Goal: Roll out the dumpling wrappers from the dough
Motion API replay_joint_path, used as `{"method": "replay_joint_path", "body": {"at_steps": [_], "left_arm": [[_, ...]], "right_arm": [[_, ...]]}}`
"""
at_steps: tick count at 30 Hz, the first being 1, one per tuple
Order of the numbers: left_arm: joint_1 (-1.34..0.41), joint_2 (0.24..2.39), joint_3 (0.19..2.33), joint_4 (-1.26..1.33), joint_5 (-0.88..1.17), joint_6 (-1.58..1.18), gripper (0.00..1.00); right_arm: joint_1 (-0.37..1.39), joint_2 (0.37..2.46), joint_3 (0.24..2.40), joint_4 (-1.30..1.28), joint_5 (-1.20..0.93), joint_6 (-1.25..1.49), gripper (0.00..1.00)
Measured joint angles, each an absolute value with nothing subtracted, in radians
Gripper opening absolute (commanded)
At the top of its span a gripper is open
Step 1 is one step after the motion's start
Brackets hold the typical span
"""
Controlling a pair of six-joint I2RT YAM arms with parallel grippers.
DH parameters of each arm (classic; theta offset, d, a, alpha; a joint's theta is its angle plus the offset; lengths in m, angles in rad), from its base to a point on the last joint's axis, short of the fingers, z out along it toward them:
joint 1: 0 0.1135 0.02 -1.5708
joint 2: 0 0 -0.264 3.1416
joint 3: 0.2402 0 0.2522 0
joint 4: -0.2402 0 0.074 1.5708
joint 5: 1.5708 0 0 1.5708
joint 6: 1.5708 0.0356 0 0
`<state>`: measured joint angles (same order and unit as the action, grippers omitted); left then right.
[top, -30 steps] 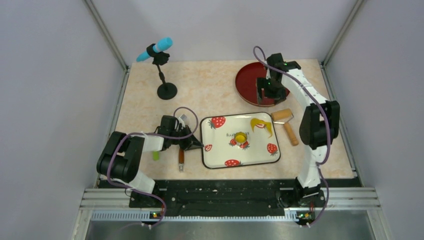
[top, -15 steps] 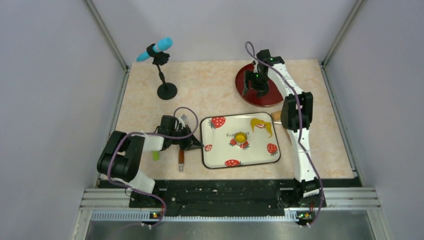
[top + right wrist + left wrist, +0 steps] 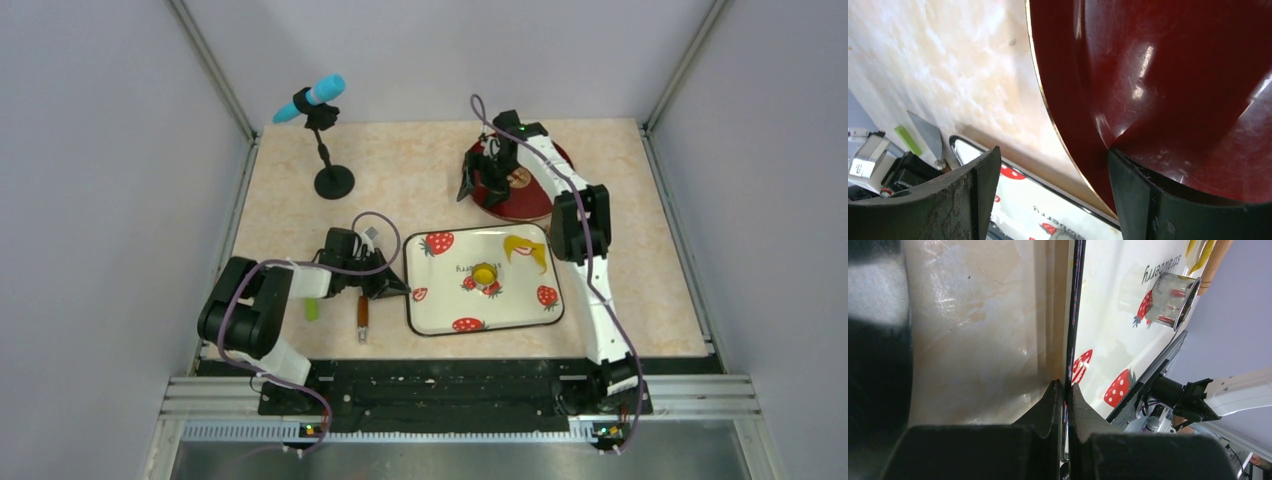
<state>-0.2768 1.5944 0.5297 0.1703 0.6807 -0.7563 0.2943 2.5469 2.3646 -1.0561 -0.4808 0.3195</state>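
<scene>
A thin irregular patch of yellow dough (image 3: 525,250) lies at the back right of the strawberry-print tray (image 3: 440,318). A small metal ring (image 3: 484,273) stands mid-tray with a round of yellow dough inside it. The ring also shows in the left wrist view (image 3: 1173,300). My left gripper (image 3: 396,290) is shut on the tray's left rim (image 3: 1070,340). My right gripper (image 3: 478,178) is open and empty over the left edge of the red plate (image 3: 525,200). In the right wrist view its fingers (image 3: 1048,197) straddle the plate's rim (image 3: 1063,135). The wooden roller is mostly hidden behind my right arm.
A scraper with a brown handle (image 3: 362,315) and a green piece (image 3: 312,310) lie left of the tray. A microphone on a black stand (image 3: 332,180) is at the back left. The enclosure walls stand close on both sides.
My right arm has swung left, from over the plate's middle to its left edge, and now covers the roller. My left gripper has kept its hold on the tray rim.
</scene>
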Motion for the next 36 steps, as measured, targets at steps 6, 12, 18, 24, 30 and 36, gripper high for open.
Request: {"method": "replay_joint_path", "body": {"at_steps": [6, 12, 18, 24, 30, 36], "left_arm": [[-0.279, 1.596, 0.532, 0.171, 0.681, -0.756, 0.0], [-0.286, 1.611, 0.543, 0.172, 0.688, -0.755, 0.0], [-0.29, 1.613, 0.546, 0.172, 0.69, -0.753, 0.0], [-0.291, 1.613, 0.546, 0.173, 0.69, -0.753, 0.0], [-0.291, 1.613, 0.546, 0.173, 0.69, -0.753, 0.0], [-0.291, 1.613, 0.546, 0.173, 0.691, -0.753, 0.0]], "right_arm": [[0.373, 2.534, 2.317, -1.028, -0.527, 0.326, 0.76], [0.424, 2.476, 2.205, -1.004, -0.549, 0.326, 0.76], [0.432, 2.396, 2.147, -0.999, -0.509, 0.339, 0.77], [0.429, 2.234, 2.145, -0.996, -0.44, 0.353, 0.76], [0.407, 1.966, 1.962, -0.953, -0.398, 0.357, 0.75], [0.323, 1.749, 1.63, -0.897, -0.399, 0.373, 0.72]]}}
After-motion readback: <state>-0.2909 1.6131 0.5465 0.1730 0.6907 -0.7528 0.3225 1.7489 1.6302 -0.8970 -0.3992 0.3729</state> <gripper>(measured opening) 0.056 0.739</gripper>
